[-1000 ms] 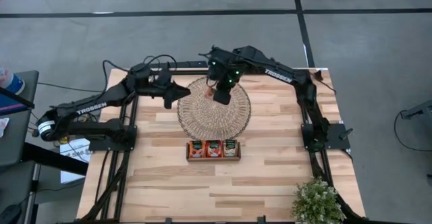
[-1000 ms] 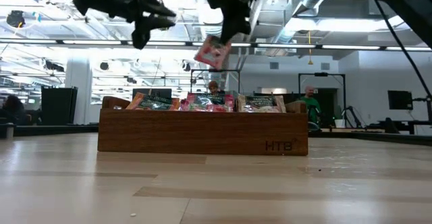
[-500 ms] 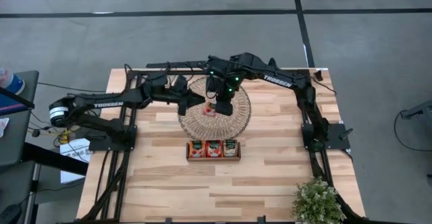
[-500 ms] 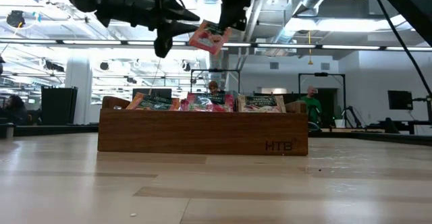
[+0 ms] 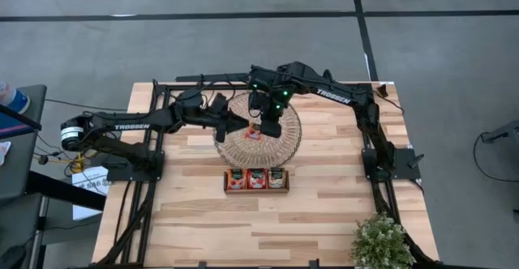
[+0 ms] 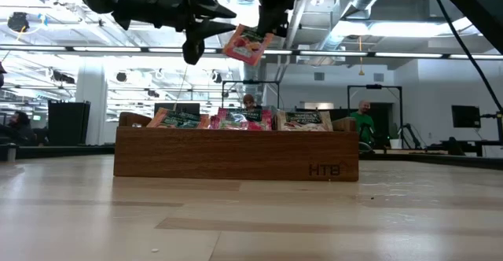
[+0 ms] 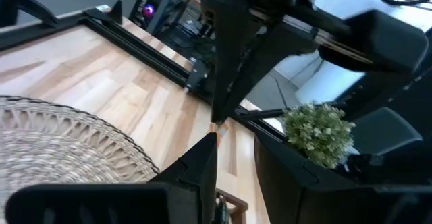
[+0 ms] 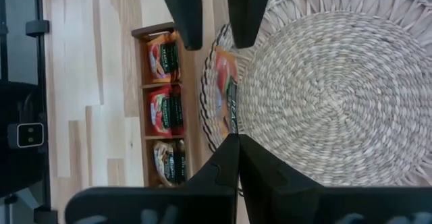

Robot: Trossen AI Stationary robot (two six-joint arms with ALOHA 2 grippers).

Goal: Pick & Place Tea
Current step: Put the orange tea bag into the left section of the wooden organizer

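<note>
A red-orange tea sachet [image 6: 247, 45] with a green band hangs in the air over the round woven mat [image 5: 280, 143]. My right gripper [image 8: 237, 142] is shut on it and comes down from above. My left gripper [image 8: 214, 43] reaches in level from the table's left and is open. Its two fingers stand on either side of the sachet's free end [image 8: 227, 59]. More tea sachets [image 5: 256, 177] lie in the wooden tray [image 5: 256, 190] nearer the table's front edge. My right gripper pinches one end of the sachet [image 8: 230, 124] between its two fingers, coming from above and slanting down. The sachet is lifted clear of the mat, tilted, and its free end sticks out toward the left gripper. My left gripper: I cannot tell whether its fingers touch the sachet's free end.
The brown tray [image 6: 236, 155] has three compartments, each with sachets. A small potted plant [image 5: 381, 241] stands at the near right corner. Bare wood lies left and right of the tray. People [image 6: 361, 123] show in the room behind the table.
My left gripper has swung toward the table's right, up to the sachet, its fingers now around the free end. My right gripper has shifted a little toward the near edge and turned, and the sachet has tipped from hanging down to a flatter slant.
</note>
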